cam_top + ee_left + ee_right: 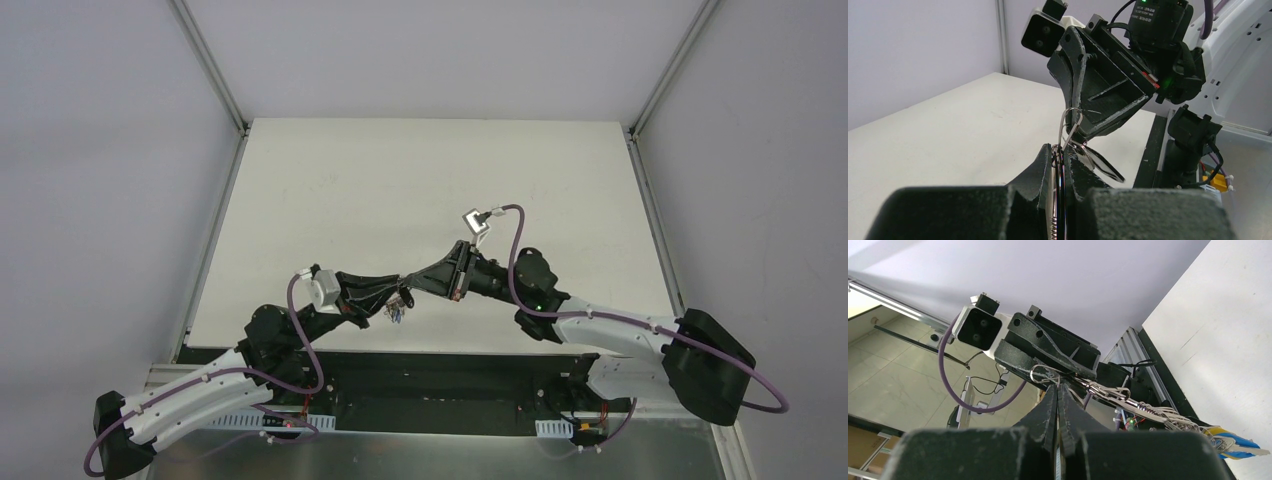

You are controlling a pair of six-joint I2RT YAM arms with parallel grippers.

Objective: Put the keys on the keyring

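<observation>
Above the white table (pixel 400 170), grey walls (pixel 100 150) around, left gripper (pixel 1058 155) and right gripper (pixel 1057 390) both clamped tight on the keyring (pixel 1070 127).

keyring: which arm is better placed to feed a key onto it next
Left, probably: the left fingers are shut on the keyring's wire loop; the right fingers pinch the ring, better for steadying it.

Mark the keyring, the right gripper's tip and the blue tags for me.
keyring (pixel 1072 133), left wrist view, on its wire loop.
right gripper (pixel 1058 390), right wrist view, between its closed fingertips.
blue tags (pixel 1243 441), right wrist view, on the upper tag's face.
</observation>
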